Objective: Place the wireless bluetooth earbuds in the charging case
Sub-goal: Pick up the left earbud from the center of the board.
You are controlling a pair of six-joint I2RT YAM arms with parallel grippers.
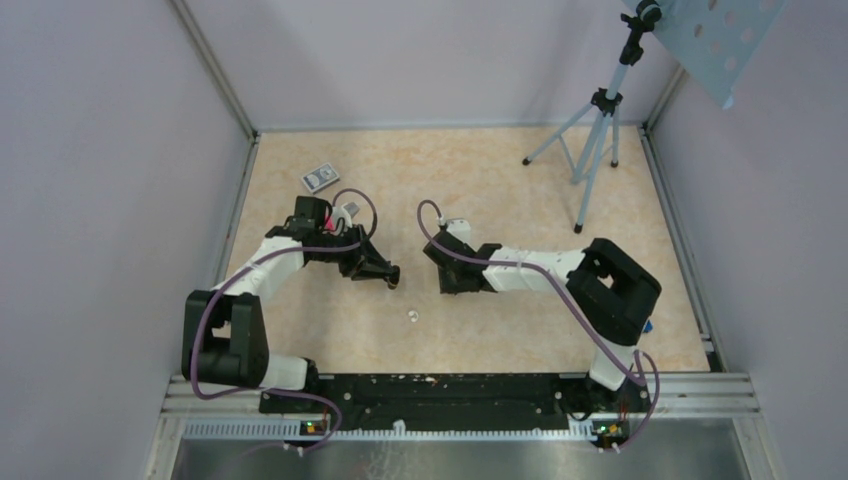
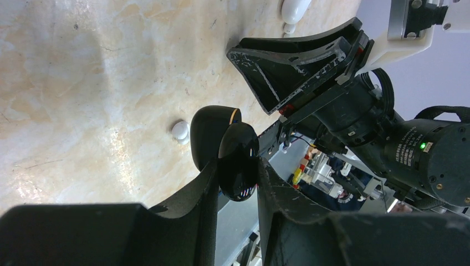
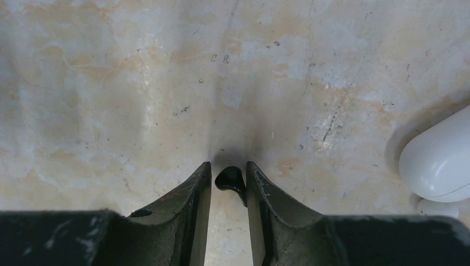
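Case (image 3: pixel 438 160) apparently near right end effector (image 3: pixel 228 166)

charging case (image 3: pixel 438 160) and earbud (image 2: pixel 180 131) are white, rounded object (image 2: pixel 237 160) glossy black, table (image 1: pixel 500 180) marbled beige.

Lilac walls (image 1: pixel 420 60), beige marbled tabletop (image 1: pixel 500 180) (scuffed), tripod (image 1: pixel 603 100) far right.

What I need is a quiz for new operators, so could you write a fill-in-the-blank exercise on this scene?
1. The left end effector is clamped on a rounded object coloured ____.
2. The white charging case rests on the ____, not held.
3. Seen from above, the tripod stands in the far ____ corner.
Missing words: black; table; right.
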